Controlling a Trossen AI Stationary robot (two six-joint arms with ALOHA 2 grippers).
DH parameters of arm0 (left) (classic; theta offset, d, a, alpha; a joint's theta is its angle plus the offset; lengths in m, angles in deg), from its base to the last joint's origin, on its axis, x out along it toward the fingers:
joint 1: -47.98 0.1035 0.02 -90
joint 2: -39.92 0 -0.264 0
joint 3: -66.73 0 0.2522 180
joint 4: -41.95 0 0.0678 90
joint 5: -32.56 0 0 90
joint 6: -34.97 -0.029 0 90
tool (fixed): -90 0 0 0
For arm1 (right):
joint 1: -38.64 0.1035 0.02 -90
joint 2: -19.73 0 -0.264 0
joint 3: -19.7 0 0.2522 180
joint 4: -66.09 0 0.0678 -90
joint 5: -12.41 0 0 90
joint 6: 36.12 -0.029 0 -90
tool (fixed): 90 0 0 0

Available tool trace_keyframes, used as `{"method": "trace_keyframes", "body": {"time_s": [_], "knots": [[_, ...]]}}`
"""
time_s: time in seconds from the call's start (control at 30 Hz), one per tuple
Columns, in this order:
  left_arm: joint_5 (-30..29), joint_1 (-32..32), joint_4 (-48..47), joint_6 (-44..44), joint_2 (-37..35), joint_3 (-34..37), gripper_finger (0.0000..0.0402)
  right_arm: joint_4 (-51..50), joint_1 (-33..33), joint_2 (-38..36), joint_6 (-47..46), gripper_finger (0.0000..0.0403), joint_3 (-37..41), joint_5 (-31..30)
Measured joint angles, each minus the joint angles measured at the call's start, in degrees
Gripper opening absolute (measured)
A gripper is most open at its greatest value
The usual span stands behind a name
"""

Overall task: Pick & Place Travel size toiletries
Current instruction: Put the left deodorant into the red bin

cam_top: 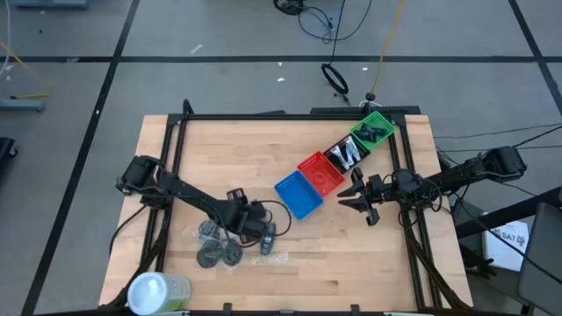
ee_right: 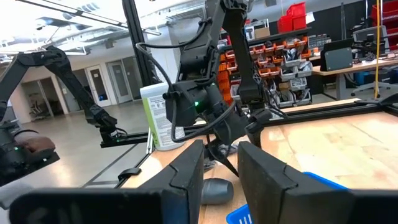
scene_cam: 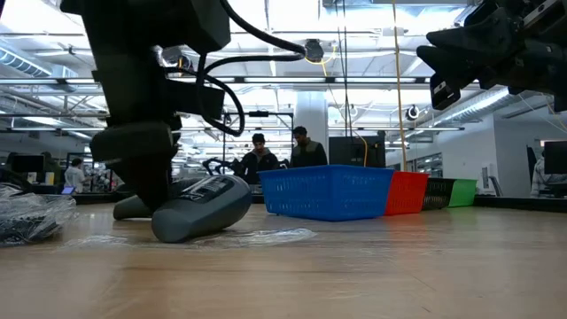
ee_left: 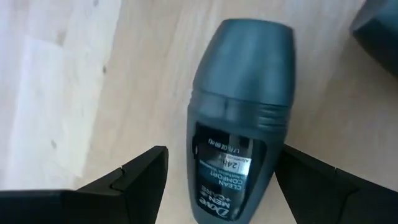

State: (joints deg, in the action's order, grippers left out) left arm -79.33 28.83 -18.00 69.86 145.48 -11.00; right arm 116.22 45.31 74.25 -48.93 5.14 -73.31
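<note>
deodorant roll-on is lying flat on the wooden table right between the spread fingers of the left gripper, its long axis running straight out ahead of the jaws with the rounded cap pointing away at about 12 o'clock. left arm is by far the nearer; the right gripper, fingers nearly closed on nothing, is waiting well apart toward 3 o'clock. clear crumpled wrapper is lying just beside the roll-on, dark round discs at its 9 o'clock, blue basket toward 2 o'clock.

Pale wood table, matt plastic bottle
</note>
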Motion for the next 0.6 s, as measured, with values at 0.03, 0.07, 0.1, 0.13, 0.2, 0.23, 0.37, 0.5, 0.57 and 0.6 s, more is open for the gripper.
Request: {"method": "trace_keyframes", "body": {"time_s": [0.03,0.07,0.1,0.13,0.2,0.23,0.37,0.5,0.57,0.6], "knots": [[-0.32,0.38,0.04,-1.69,0.00,0.00,0.0282,-0.02,0.00,0.00,-0.01,0.0089,0.00,0.01],[-0.48,0.79,0.29,-3.54,0.00,0.00,0.0282,-0.11,0.00,0.00,0.00,0.0089,0.00,0.01],[-0.46,1.23,0.81,-5.46,0.00,0.00,0.0282,-0.29,0.00,0.00,-0.01,0.0089,0.00,0.01],[0.05,1.70,1.72,-7.62,0.00,0.00,0.0282,-0.44,0.00,0.00,-0.01,0.0089,0.00,0.00],[2.73,2.64,4.52,-11.32,0.00,0.00,0.0282,-0.72,0.00,0.00,-0.01,0.0089,0.00,0.01],[4.30,3.17,6.34,-12.50,0.00,0.00,0.0282,-0.85,0.00,0.00,0.00,0.0089,0.00,0.00],[9.30,4.75,11.30,-13.54,0.00,0.00,0.0282,-1.15,0.00,0.00,0.01,0.0089,0.00,0.01],[10.34,5.41,11.54,-13.43,0.00,0.00,0.0282,-1.87,0.00,0.00,0.01,0.0089,0.00,0.00],[10.34,5.41,11.43,-13.97,0.00,0.00,0.0282,-2.10,0.00,0.00,0.00,0.0089,0.00,0.01],[10.34,5.33,11.27,-14.99,0.00,0.01,0.0282,-2.10,0.00,0.00,0.01,0.0089,0.00,0.01]]}}
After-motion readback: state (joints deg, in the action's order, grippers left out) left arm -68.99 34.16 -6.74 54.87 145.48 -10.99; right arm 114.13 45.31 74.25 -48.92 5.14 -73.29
